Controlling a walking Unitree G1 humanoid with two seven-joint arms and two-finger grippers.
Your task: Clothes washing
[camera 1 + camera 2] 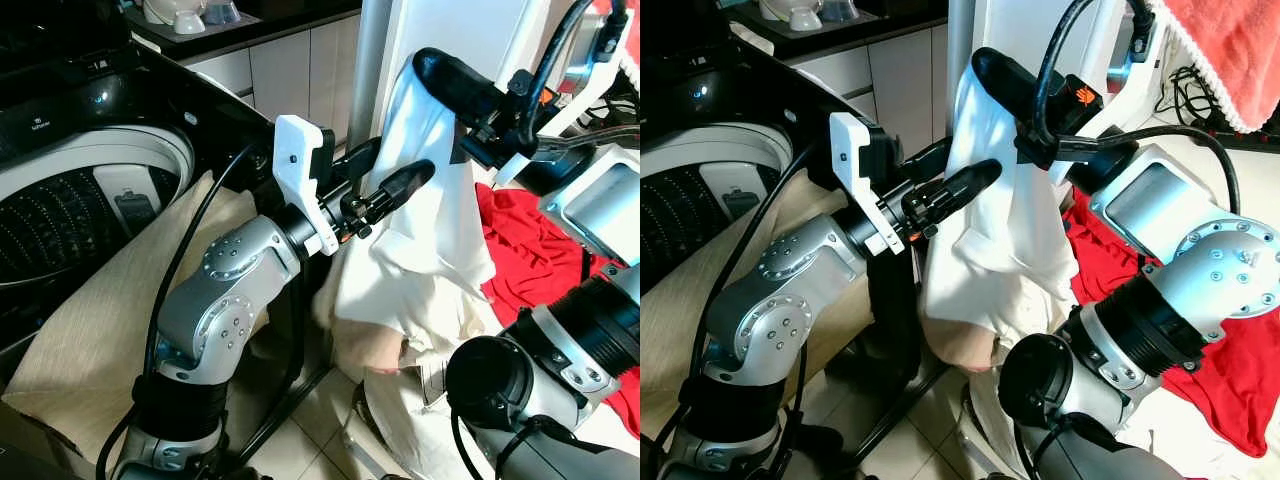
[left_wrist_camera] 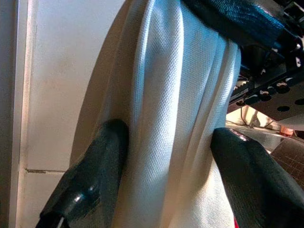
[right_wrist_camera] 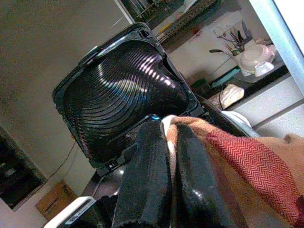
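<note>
A white garment (image 1: 430, 230) hangs in front of a white appliance, held up by its top edge. My right gripper (image 1: 425, 62) is raised high and shut on that edge; in the right wrist view its fingers (image 3: 152, 166) pinch bunched cloth. My left gripper (image 1: 400, 162) reaches in from the left lower down. It is open, one finger on each side of the hanging garment (image 2: 175, 118). The top-load washing machine (image 1: 70, 210) lies to the left, its drum uncovered and its dark lid (image 3: 118, 95) up.
A beige board stands at the washer's front edge. Red fabric (image 1: 530, 250) lies heaped at the right, and a red towel (image 1: 1230, 50) hangs at the top right. Cabinets (image 1: 290, 70) and a counter with bowls (image 1: 190, 15) stand behind. Tiled floor (image 1: 310, 400) is below.
</note>
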